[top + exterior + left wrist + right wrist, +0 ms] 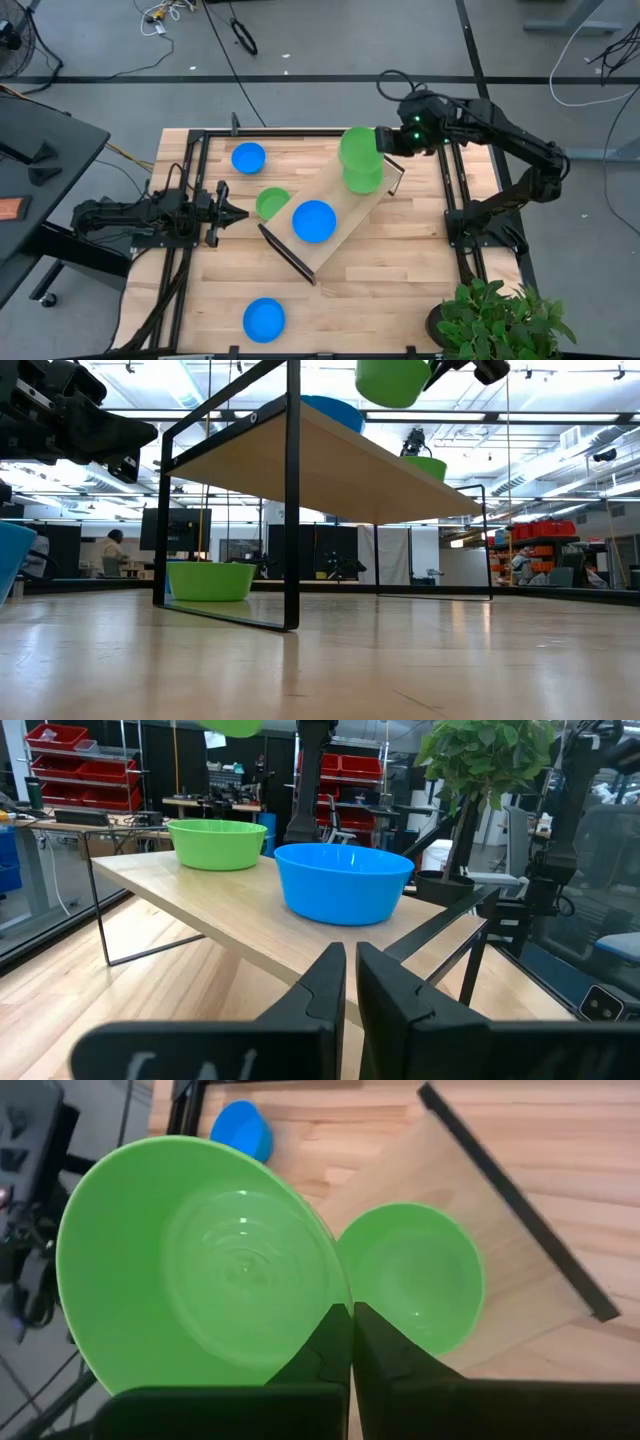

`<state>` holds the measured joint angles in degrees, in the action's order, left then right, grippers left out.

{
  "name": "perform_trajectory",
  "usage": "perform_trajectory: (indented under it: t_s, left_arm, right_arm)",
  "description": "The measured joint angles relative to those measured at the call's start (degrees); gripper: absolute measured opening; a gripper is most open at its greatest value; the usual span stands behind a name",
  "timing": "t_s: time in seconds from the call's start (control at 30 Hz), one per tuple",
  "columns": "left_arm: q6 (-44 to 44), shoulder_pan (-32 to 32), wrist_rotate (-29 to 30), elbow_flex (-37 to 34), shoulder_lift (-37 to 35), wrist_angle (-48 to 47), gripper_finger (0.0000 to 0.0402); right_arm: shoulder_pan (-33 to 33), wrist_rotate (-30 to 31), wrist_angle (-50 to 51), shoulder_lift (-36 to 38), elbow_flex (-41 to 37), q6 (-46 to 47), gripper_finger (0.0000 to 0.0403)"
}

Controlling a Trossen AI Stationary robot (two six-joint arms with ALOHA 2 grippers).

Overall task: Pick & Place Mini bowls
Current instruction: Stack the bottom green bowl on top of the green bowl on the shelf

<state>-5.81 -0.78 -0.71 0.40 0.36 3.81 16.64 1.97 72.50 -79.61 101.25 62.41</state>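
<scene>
Six mini bowls, round, shallow, glossy plastic: three green, three blue.

Green bowl, lifted (pixel 357 147): in the air above the table's 1 o'clock sector, clear of every surface, rim tilted.

Green bowl on tray (pixel 363 178): upright, directly beneath the lifted one, partly hidden by it from above.

Blue bowl on tray (pixel 314 221): upright, near table centre.

Green bowl on table (pixel 271 204): upright, just beside the tray at its 9 o'clock edge.

Blue bowl, rear (pixel 248 158): upright on the table at 11 o'clock.

Blue bowl, front (pixel 264 320): upright at 7 o'clock, well apart from the rest.
</scene>
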Motion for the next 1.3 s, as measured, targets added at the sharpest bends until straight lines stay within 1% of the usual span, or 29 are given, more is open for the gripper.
perform_trajectory:
  t_s: [0.17,0.4,0.57,0.7,0.93,1.3]
  left_arm:
    - [0.0,0.0,0.0,0.0,0.0,0.0,0.0032]
    - [0.0,0.0,0.0,0.0,0.0,0.0,0.0032]
    - [0.0,0.0,0.0,0.0,0.0,0.0,0.0032]
    - [0.0,0.0,0.0,0.0,0.0,0.0,0.0032]
    - [0.0,0.0,0.0,0.0,0.0,0.0,0.0032]
    - [0.0,0.0,0.0,0.0,0.0,0.0,0.0032]
  right_arm:
    - [1.3,0.1,0.6,0.0,-0.1,0.1,0.0000]
    - [2.3,0.1,0.5,0.0,-3.6,0.1,0.0000]
    - [4.0,-1.7,0.1,0.0,-7.4,-0.5,0.0000]
    - [5.5,-4.4,0.0,0.1,-10.4,-1.4,0.0000]
    - [7.0,-6.7,0.0,0.1,-13.6,-2.7,0.0000]
    - [7.0,-7.2,-1.5,-0.3,-17.2,-3.3,0.0000]
